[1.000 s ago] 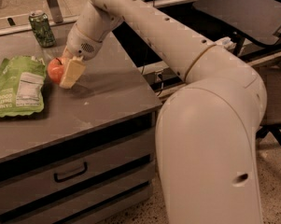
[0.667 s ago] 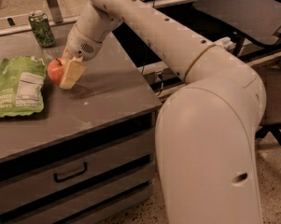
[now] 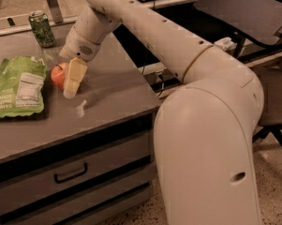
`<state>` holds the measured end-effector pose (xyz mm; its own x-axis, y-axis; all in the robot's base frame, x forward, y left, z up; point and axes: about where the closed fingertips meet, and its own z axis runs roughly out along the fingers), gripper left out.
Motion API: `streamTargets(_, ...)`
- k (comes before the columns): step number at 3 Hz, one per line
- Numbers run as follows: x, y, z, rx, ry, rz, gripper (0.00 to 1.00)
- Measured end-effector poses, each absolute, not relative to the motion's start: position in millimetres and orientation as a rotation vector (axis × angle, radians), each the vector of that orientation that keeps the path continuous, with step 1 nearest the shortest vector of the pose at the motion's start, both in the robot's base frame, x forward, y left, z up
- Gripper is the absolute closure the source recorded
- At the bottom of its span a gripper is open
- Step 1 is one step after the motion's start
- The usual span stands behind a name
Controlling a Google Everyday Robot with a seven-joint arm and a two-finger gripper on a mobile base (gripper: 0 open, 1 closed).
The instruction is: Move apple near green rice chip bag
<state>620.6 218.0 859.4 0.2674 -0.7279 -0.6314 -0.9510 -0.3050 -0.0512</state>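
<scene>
The red-orange apple [image 3: 57,75] is on the grey table [image 3: 107,93], just right of the flat green rice chip bag [image 3: 18,86], which lies with its white label up. My gripper [image 3: 65,85] reaches down from the white arm and is open at the apple. Its cream near finger [image 3: 75,76] covers the apple's right side. The far finger is hidden behind the apple. The apple sits on the tabletop, a small gap from the bag's right edge.
A green drink can [image 3: 42,28] stands at the back of the table, behind the bag. The table's right edge runs close to the arm. Drawers [image 3: 70,172] are below the top. A dark chair [image 3: 253,18] stands at the right.
The gripper has opened. The bag and the can have not moved.
</scene>
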Motion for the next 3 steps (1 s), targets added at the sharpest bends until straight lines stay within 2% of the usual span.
streamTargets(3,614,190,883,-2.114,1.571,0.575,0.00)
